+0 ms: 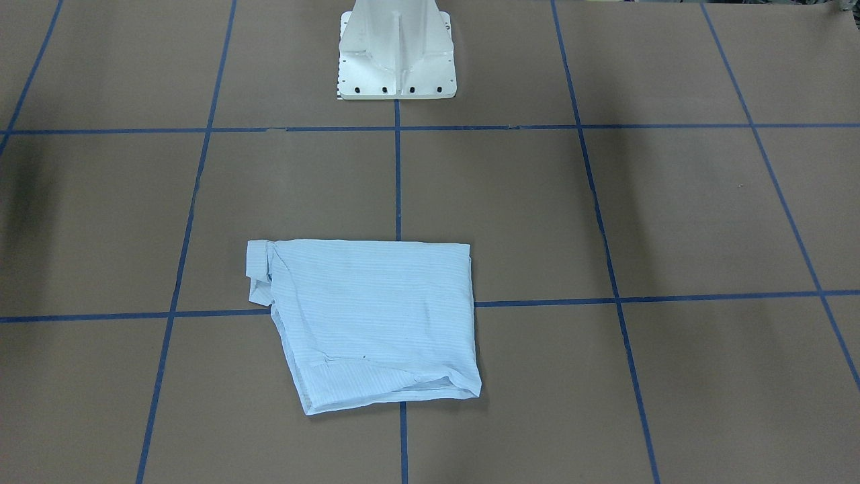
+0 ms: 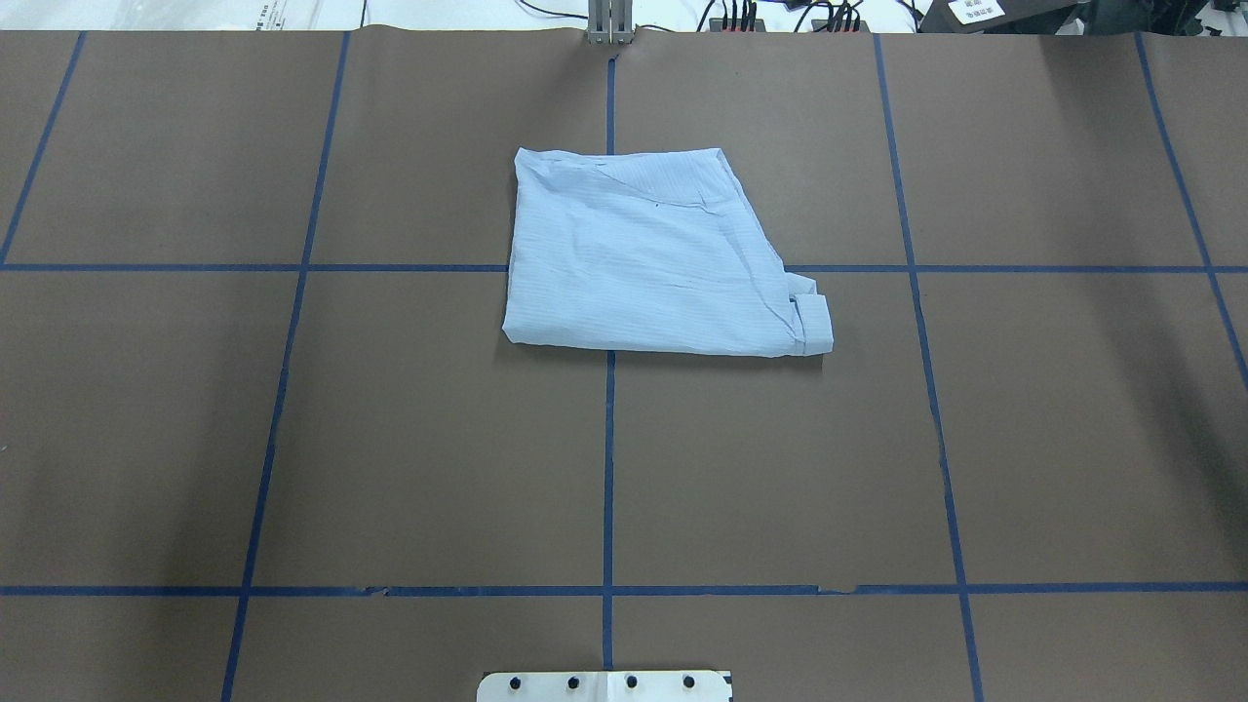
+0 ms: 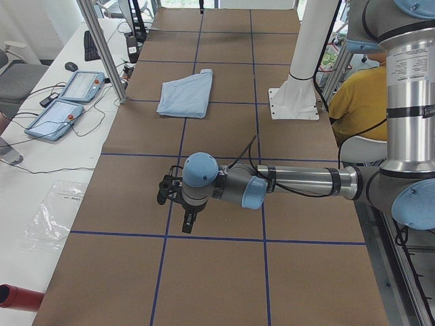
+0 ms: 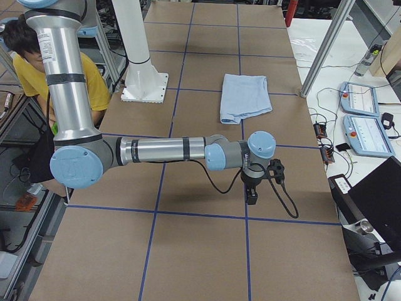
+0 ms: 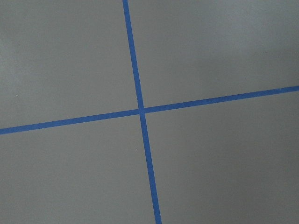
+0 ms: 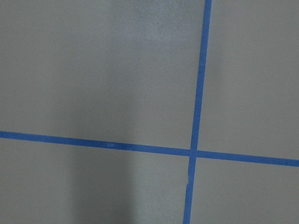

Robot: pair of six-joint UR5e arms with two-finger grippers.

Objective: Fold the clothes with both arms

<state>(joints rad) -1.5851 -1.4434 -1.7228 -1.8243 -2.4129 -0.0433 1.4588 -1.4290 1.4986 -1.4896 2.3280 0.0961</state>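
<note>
The clothes are one light blue striped shirt (image 2: 643,258), folded into a flat, roughly square bundle on the brown table, with a cuff sticking out at one corner (image 1: 256,259). It also shows in the side views (image 3: 187,95) (image 4: 244,94). Neither arm reaches it. My left gripper (image 3: 189,221) hangs over the table well away from the shirt and shows only in the exterior left view. My right gripper (image 4: 252,195) does the same at the other end, in the exterior right view, with its fingertips also at the top edge of the left view. I cannot tell whether either is open or shut. Both wrist views show only bare table and blue tape.
Blue tape lines (image 2: 608,439) divide the brown table into squares. The white pedestal base (image 1: 396,60) stands at the robot's edge. A person in a yellow shirt (image 3: 353,102) sits behind it. Teach pendants (image 4: 363,100) and cables lie on the side table past the far edge.
</note>
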